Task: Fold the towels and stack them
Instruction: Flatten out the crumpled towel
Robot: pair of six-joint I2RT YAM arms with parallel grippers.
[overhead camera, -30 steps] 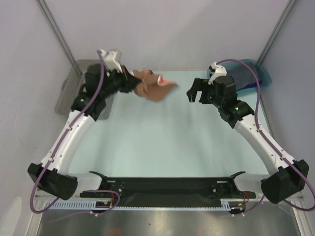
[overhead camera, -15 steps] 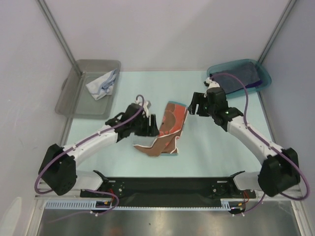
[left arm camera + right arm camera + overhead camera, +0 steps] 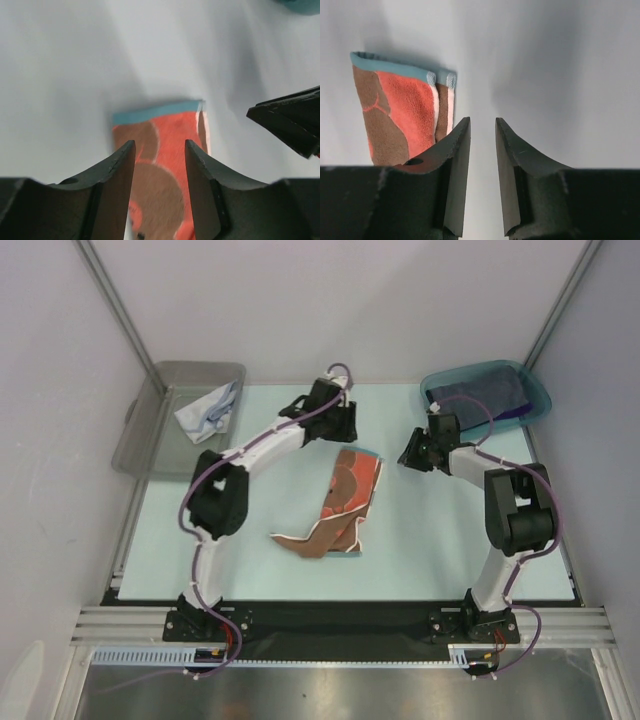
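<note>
The orange-red towel (image 3: 343,502) with brown patches and a teal hem lies in the middle of the table, its far part a strip, its near part folded askew with a flap sticking out to the left. My left gripper (image 3: 338,434) hovers just beyond its far end, open, and the towel (image 3: 167,127) shows below the gap, not gripped. My right gripper (image 3: 411,453) is to the right of the towel's far corner, its jaws a narrow gap apart and empty, with the towel (image 3: 400,107) to their left. Dark purple and grey-blue towels (image 3: 480,395) lie in the teal bin. A pale towel (image 3: 208,410) lies in the grey bin.
The grey plastic bin (image 3: 150,445) stands at the back left. A teal translucent bin (image 3: 540,398) is at the back right. Metal frame posts rise at both back corners. A black rail runs along the near edge.
The orange-red towel came from the back left, held by my left gripper, down onto the table's middle. The left gripper let go and moved to its far end. The right jaws narrowed.
</note>
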